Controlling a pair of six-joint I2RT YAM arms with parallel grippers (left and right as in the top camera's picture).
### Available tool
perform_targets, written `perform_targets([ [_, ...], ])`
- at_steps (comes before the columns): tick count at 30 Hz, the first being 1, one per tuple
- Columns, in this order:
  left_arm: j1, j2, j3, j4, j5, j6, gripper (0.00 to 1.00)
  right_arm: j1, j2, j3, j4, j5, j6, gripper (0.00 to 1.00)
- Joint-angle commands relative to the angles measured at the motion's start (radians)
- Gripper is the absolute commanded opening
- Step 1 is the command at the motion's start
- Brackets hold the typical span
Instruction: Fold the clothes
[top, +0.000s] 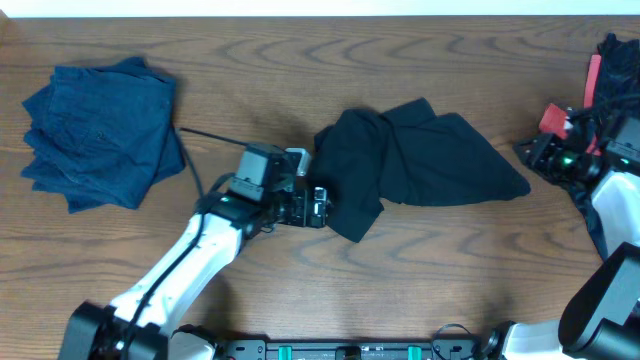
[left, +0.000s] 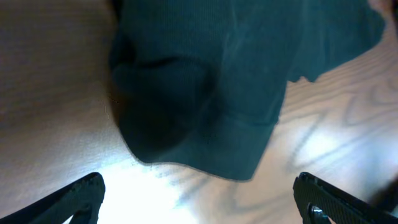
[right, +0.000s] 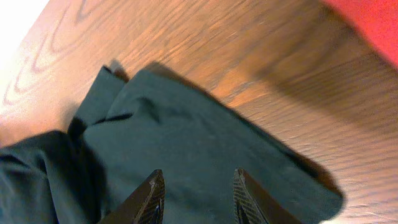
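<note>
1. Left gripper (left: 199, 194): the fingers (left: 74, 199) stood wide apart with nothing between them. It was empty, low over the table (top: 300, 60) at the lower-left edge of the black garment (left: 205, 81).
2. Black garment (top: 420, 160): it lay mid-table, rumpled, with its left part doubled over on itself and its right part spread to a point.
3. Right gripper (right: 199, 194): it sat just beyond the garment's right tip. Its fingers (right: 146, 199) were parted above the cloth's edge, with nothing clamped between them.
4. Coral-red piece (top: 553, 118): it lay right of the garment, close beside the right gripper and apart from the black cloth.
5. Blue cloth stack (top: 100, 130): it lay well left of the garment, in loose layers.
</note>
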Motion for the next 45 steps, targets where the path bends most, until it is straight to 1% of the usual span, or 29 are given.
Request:
perform_targets([
  [1,-0.039,0.069,-0.008,0.046,-0.072,-0.005,1.0,0.061,-0.009,-0.005,-0.011,0.05,-0.028,0.34],
  [4,-0.048,0.122,-0.008,0.105,-0.072,-0.005,0.91,0.097,-0.009,-0.005,-0.018,0.08,-0.034,0.34],
  [6,-0.048,0.149,-0.008,0.142,-0.074,-0.005,0.82,0.121,-0.009,-0.005,-0.027,0.105,-0.041,0.34],
  [7,-0.048,0.159,-0.008,0.161,-0.077,-0.005,0.69,0.131,-0.009,-0.005,-0.031,0.12,-0.045,0.34],
  [8,-0.048,0.165,-0.008,0.175,-0.08,-0.005,0.45,0.145,-0.009,-0.005,-0.033,0.143,-0.047,0.34],
  [10,-0.047,0.163,-0.007,0.187,-0.08,-0.005,0.06,0.165,-0.009,-0.005,-0.038,0.188,-0.048,0.34],
  [13,-0.037,0.132,-0.003,0.166,-0.092,0.0,0.06,0.19,-0.009,-0.005,-0.051,0.235,-0.07,0.33],
  [17,0.012,0.037,0.019,0.05,-0.176,0.048,0.06,0.224,-0.008,-0.005,-0.075,0.33,-0.1,0.27],
  [20,0.072,-0.061,0.034,-0.014,-0.254,0.07,0.06,0.252,-0.008,-0.005,-0.097,0.387,-0.108,0.27],
  [24,0.141,-0.173,0.035,-0.035,-0.255,0.094,0.06,0.28,0.002,-0.014,-0.1,0.433,-0.108,0.27],
  [25,0.155,-0.2,0.035,-0.044,-0.255,0.094,0.06,0.286,0.008,-0.016,-0.1,0.438,-0.108,0.3],
  [27,0.17,-0.233,0.035,-0.057,-0.255,0.094,0.05,0.294,0.025,-0.018,-0.098,0.441,-0.107,0.4],
  [30,0.185,-0.263,0.035,-0.071,-0.256,0.117,0.06,0.298,0.059,-0.018,-0.101,0.465,-0.105,0.42],
  [33,0.195,-0.265,0.035,-0.084,-0.298,0.135,0.06,0.298,0.091,-0.018,-0.122,0.571,-0.049,0.45],
  [35,0.201,-0.265,0.035,-0.091,-0.313,0.135,0.06,0.298,0.118,-0.018,-0.127,0.615,-0.039,0.47],
  [38,0.204,-0.265,0.035,-0.094,-0.323,0.135,0.06,0.298,0.164,-0.018,-0.123,0.624,-0.039,0.49],
  [45,0.205,-0.265,0.035,-0.094,-0.322,0.135,0.06,0.298,0.256,-0.018,-0.086,0.624,-0.039,0.49],
])
